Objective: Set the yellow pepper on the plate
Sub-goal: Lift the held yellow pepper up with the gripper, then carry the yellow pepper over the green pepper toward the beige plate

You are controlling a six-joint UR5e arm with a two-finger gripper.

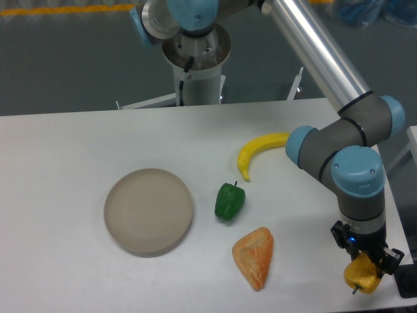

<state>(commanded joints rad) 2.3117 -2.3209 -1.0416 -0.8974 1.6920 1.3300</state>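
end effector [366,259]: at the near right corner of the counter [58,169], pointing down from the wrist; its fingers look closed around the yellow pepper, though they are small and dark in this view, so the exact contact is hard to make out.
yellow pepper [362,274]: directly under the end effector and in its grip, the short stem poking out at the lower left; whether it rests on the counter or hangs above it I cannot tell.
key relation: the plate [148,210] lies well apart from the end effector, far to its left in the picture and somewhat farther back; the coming move is, as I judge it, a long sideways carry across the counter to that side.
orange wedge [255,255]: the nearest thing to the left of the end effector, about level with it, long axis running near to far; it sits on or close to the straight line toward the plate, so a low carry could brush it.
green pepper [229,200]: farther left and farther back than the wedge, between the end effector and the plate, just beside the plate's right rim but not touching it.
plate state: flat, with nothing on it; its near-right rim is the edge closest to the end effector.
banana [258,151]: farthest back, behind and left of the end effector, near the arm's elbow joint, off the likely path.
task progress: grasp appears made, carry and release not yet done.
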